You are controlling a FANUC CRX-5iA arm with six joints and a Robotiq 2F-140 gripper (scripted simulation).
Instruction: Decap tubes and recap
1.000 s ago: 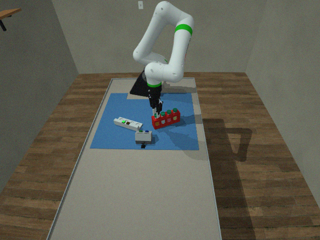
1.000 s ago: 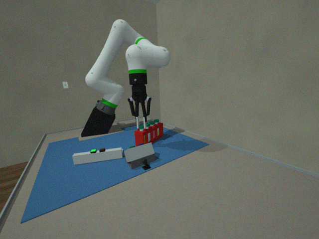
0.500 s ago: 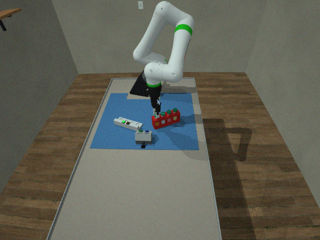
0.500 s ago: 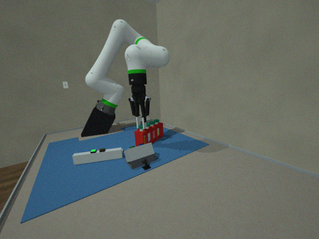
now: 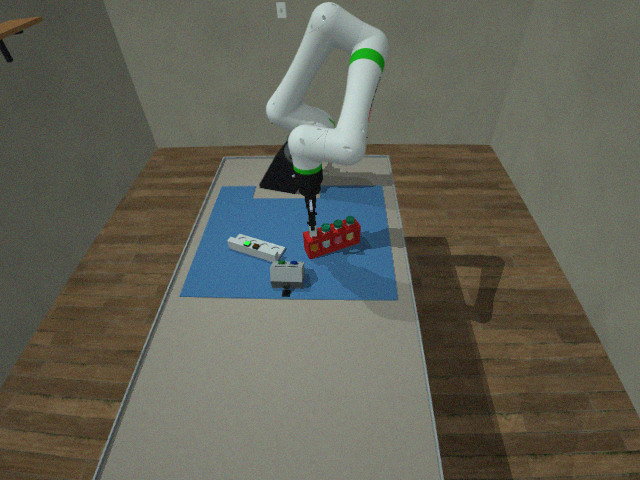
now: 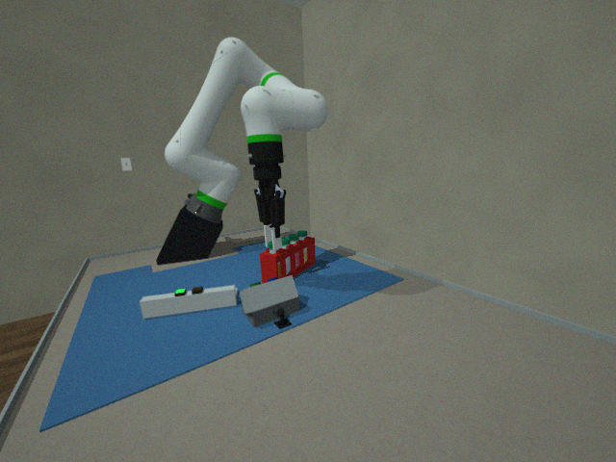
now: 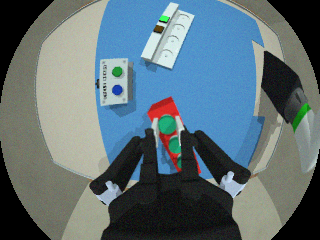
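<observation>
While over the red rack (image 5: 311, 249) | gripper (image 5: 311, 227) pinches a green cap (image 6: 270, 243) | labels unreadable

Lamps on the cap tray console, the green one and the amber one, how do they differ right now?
The green lamp glows brightly; the amber lamp is dark, a dull brown. In the exterior view the green lamp lies farther from the key desk than the amber lamp. Both sit side by side on the white console.
</observation>
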